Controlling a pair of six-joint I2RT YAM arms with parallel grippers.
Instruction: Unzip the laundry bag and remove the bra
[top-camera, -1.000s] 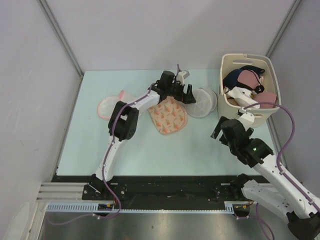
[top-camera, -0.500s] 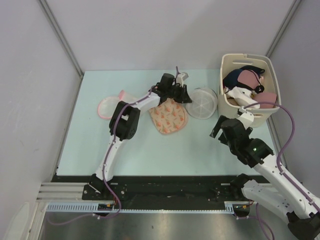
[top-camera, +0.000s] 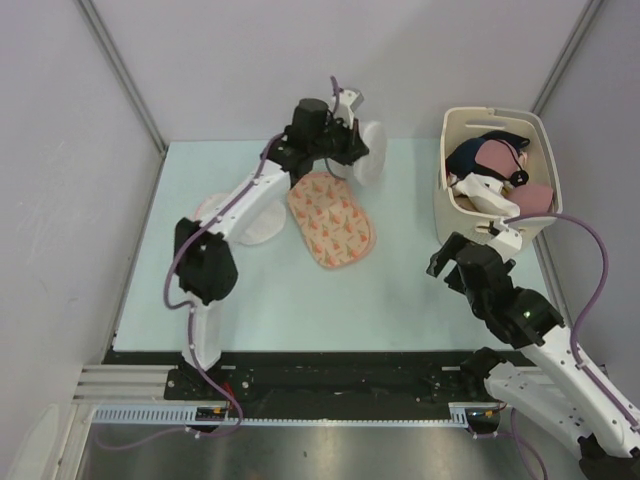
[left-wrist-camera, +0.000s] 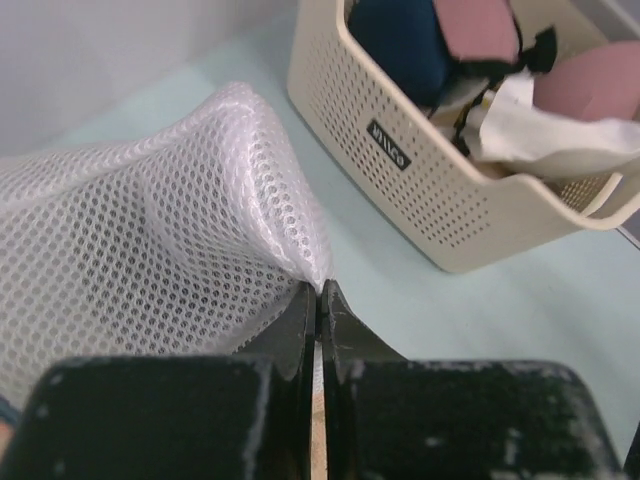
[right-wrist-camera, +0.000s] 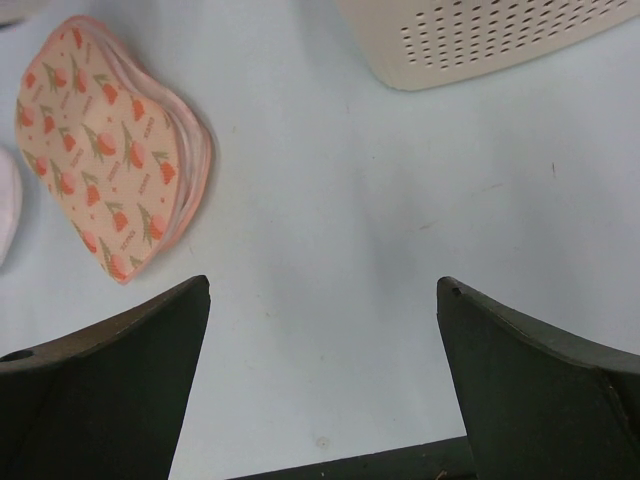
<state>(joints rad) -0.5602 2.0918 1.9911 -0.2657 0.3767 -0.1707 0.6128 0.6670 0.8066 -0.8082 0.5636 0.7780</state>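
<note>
two left jaws tight on bag

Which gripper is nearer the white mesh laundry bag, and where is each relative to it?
Left. The left gripper is shut on the mesh laundry bag, pinching its edge. The right gripper hangs open well off to the bag's right, beside the basket.

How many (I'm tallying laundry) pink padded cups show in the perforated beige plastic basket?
2: one pink padded cup at the far side of the beige basket, one by its right wall; more may lie buried.
</note>
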